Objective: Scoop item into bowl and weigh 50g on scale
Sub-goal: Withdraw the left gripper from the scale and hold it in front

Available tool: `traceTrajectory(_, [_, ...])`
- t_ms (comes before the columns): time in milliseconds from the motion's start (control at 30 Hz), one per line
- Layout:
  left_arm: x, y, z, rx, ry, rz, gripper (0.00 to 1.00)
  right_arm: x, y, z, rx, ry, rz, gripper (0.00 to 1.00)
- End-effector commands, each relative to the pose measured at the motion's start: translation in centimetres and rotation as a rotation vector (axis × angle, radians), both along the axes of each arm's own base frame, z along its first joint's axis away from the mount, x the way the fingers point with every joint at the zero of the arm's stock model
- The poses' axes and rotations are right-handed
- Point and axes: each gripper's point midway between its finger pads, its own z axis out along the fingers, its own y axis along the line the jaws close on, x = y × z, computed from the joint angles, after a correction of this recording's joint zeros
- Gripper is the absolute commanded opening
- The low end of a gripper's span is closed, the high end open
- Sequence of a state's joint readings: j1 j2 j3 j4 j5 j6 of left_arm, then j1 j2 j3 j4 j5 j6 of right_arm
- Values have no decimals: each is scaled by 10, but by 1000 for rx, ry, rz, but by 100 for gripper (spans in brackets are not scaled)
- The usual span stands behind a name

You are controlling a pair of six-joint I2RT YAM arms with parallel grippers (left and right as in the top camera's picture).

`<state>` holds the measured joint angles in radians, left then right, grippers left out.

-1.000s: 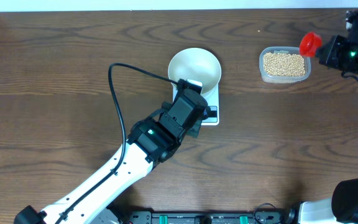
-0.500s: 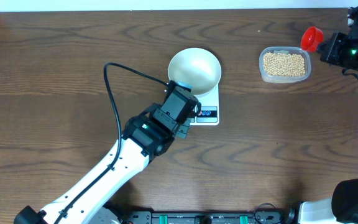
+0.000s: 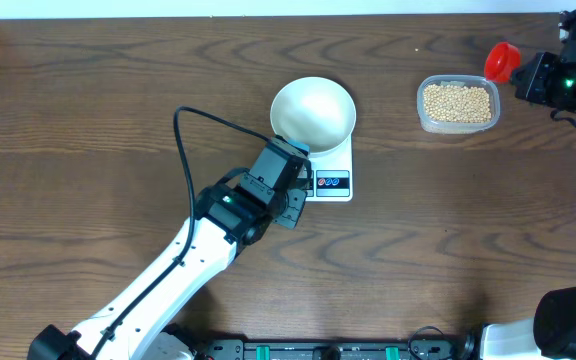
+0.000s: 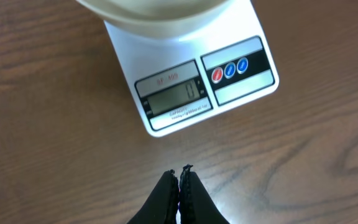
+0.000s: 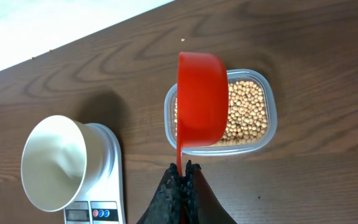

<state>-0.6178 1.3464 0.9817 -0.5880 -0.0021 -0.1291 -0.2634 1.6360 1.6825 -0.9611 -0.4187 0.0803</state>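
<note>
The white bowl (image 3: 313,110) stands empty on the white scale (image 3: 333,172); its display (image 4: 173,98) reads 0, beside the red and blue buttons (image 4: 229,70). My left gripper (image 4: 182,173) is shut and empty, just in front of the scale over the wood. Pale-tan beans (image 3: 456,101) fill a clear plastic tub (image 5: 269,134) at the far right. My right gripper (image 5: 184,167) is shut on the handle of a red scoop (image 5: 202,99), held above the tub's left part; the scoop (image 3: 500,61) shows at the tub's right end from overhead.
The brown wooden table (image 3: 118,110) runs under everything. My left arm (image 3: 198,250) crosses the front middle with a black cable looping over it. A pale strip (image 5: 55,25) borders the table's far edge.
My left gripper has drawn back from over the scale toward the front left, uncovering the display and buttons. The right gripper with the scoop shifted slightly up, then held still.
</note>
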Motion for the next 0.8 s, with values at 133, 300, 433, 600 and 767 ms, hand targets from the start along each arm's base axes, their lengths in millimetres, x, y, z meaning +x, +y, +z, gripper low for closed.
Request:
traceTrajectory(133, [8, 1, 0, -61, 3, -4, 7, -2, 3, 5, -7, -7, 25, 1])
traceTrajectory(300, [2, 8, -16, -41, 28, 6, 7, -1, 3, 6, -15, -15, 33, 1])
traceTrajectory(433, [-7, 13, -33, -38, 66, 38, 7, -1, 3, 5, -15, -14, 33, 1])
traceTrajectory(600, [-4, 12, -38, -106, 19, 86, 7, -1, 3, 5, -14, -13, 33, 1])
traceTrajectory(767, [-8, 14, -45, -105, 3, 68, 7, -3, 4, 4, -12, -5, 33, 1])
